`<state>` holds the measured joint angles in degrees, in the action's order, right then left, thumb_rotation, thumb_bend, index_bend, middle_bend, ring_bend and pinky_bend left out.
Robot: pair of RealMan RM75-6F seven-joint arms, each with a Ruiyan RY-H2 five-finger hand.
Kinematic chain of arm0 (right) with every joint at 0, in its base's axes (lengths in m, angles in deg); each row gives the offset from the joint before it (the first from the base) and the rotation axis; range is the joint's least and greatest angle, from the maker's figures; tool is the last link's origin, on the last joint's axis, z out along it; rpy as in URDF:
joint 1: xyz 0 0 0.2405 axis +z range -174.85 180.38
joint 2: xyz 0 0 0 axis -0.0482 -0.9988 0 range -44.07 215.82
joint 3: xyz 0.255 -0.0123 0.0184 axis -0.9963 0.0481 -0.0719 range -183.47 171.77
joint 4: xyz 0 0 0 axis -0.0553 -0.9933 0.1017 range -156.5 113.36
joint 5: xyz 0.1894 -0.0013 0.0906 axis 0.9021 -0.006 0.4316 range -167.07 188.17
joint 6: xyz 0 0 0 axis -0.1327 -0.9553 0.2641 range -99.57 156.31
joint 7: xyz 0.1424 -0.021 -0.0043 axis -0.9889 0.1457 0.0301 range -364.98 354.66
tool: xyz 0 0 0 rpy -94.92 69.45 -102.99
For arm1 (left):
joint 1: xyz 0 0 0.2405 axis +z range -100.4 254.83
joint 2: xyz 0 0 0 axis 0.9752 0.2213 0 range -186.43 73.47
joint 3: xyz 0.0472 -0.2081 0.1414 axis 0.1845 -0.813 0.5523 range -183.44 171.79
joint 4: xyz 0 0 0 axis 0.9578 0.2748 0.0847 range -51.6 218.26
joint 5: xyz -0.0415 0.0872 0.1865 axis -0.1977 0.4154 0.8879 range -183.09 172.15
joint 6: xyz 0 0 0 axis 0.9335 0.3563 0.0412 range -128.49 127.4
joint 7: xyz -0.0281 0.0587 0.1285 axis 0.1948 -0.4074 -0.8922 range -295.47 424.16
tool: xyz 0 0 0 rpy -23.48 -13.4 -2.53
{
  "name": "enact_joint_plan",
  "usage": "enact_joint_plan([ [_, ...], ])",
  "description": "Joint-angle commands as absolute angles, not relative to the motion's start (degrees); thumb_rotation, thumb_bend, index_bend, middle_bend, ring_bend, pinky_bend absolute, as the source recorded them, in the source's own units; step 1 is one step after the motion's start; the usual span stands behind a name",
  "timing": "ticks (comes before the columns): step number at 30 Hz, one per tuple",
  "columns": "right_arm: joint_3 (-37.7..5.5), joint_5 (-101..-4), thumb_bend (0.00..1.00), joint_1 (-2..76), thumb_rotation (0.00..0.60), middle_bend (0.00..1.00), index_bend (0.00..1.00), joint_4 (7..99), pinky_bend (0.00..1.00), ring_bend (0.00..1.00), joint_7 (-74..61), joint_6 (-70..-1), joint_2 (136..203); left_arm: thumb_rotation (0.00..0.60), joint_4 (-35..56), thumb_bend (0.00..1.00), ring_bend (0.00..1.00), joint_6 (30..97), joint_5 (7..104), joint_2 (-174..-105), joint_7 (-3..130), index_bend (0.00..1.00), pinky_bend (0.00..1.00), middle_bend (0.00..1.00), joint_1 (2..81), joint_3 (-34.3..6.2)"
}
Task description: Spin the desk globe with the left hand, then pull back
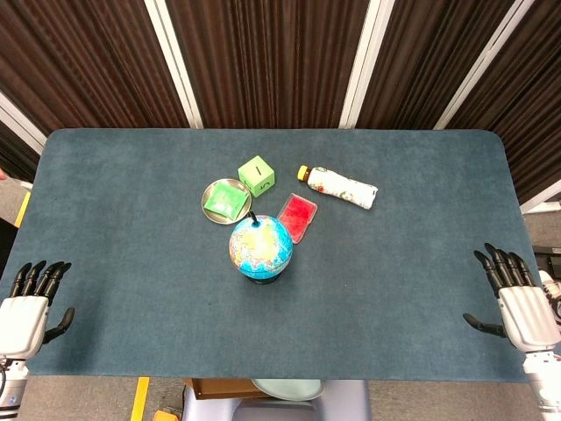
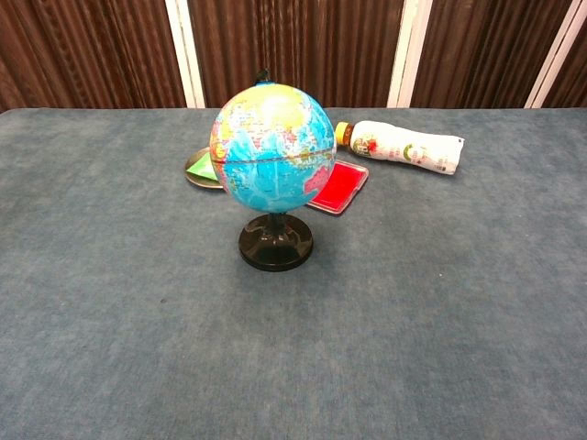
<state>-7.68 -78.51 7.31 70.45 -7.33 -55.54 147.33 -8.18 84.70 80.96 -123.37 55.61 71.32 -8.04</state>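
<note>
A small desk globe (image 1: 260, 246) on a black round base stands upright near the middle of the blue table; the chest view shows the same globe (image 2: 272, 148) close up with its base (image 2: 275, 243). My left hand (image 1: 28, 307) hovers above the table's near left corner, fingers apart, holding nothing, far from the globe. At the near right edge hovers my right hand (image 1: 517, 298), also with spread fingers and nothing in it. Neither hand appears in the chest view.
Behind the globe lie a round metal dish (image 1: 226, 200) holding a green packet, a green cube (image 1: 256, 175), a red flat case (image 1: 297, 216) and a white bottle (image 1: 340, 186) on its side. Dark curtains hang behind the table's (image 1: 131, 175) far edge.
</note>
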Motion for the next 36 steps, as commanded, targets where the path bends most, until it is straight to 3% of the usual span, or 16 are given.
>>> enact_joint_plan([
  [1, -7.8, -78.7, 0.11, 7.3, 0.6, 0.0, 0.0, 70.2, 0.0, 0.0, -7.6, -56.0, 147.5, 0.6, -8.3, 0.38, 0.07, 84.6, 81.0, -123.4, 55.4, 0.13, 0.04, 0.13, 71.2, -8.0],
  [10, -7.7, -79.8, 0.11, 6.4, 0.6, 0.0, 0.0, 68.8, 0.0, 0.0, -9.1, -58.3, 148.0, 0.6, -9.2, 0.38, 0.07, 84.4, 82.8, -122.6, 55.7, 0.13, 0.04, 0.13, 70.3, -8.0],
  [18, -8.2, -82.0, 0.11, 6.6, 0.6, 0.0, 0.0, 68.3, 0.0, 0.0, -10.1, -60.6, 148.3, 0.6, -11.4, 0.38, 0.08, 78.4, 91.3, -121.6, 58.7, 0.13, 0.05, 0.13, 61.6, -9.5],
  [30, -8.2, -83.2, 0.11, 7.3, 0.6, 0.0, 0.0, 69.2, 0.0, 0.0, -10.7, -60.6, 147.9, 0.6, -15.1, 0.38, 0.08, 63.3, 93.0, -129.8, 59.8, 0.13, 0.07, 0.11, 43.4, -16.7],
  [36, -8.2, -82.8, 0.11, 7.3, 0.6, 0.0, 0.0, 69.3, 0.0, 0.0, -10.7, -60.5, 147.6, 0.6, -16.2, 0.36, 0.0, 56.6, 86.9, -134.7, 53.2, 0.01, 0.05, 0.02, 36.6, -21.0],
])
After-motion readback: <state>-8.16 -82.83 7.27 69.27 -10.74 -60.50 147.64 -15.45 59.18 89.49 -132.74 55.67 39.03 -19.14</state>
